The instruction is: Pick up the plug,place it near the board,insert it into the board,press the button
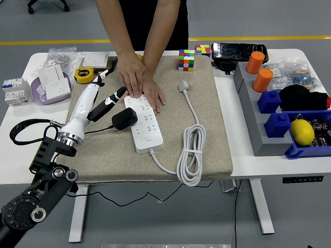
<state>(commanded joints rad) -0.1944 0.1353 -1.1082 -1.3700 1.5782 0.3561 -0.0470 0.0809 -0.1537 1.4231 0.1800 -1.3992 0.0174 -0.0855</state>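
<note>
Left hand stretched flat over the beige mat, fingers extended, gripping nothing. Just right of it, black plug lying against the white board. Beyond, a person's hands pressing down the board's far end.

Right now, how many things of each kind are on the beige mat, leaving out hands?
Power strips: 1, white power strip
Black plugs: 1, black plug, lying beside the strip's left edge
White plugs with coiled cable: 1, white plug
Puzzle cubes: 1, colour cube
Tape measures: 1, yellow tape measure
White boxes: 1, white switch box
Total: at least 6
</note>
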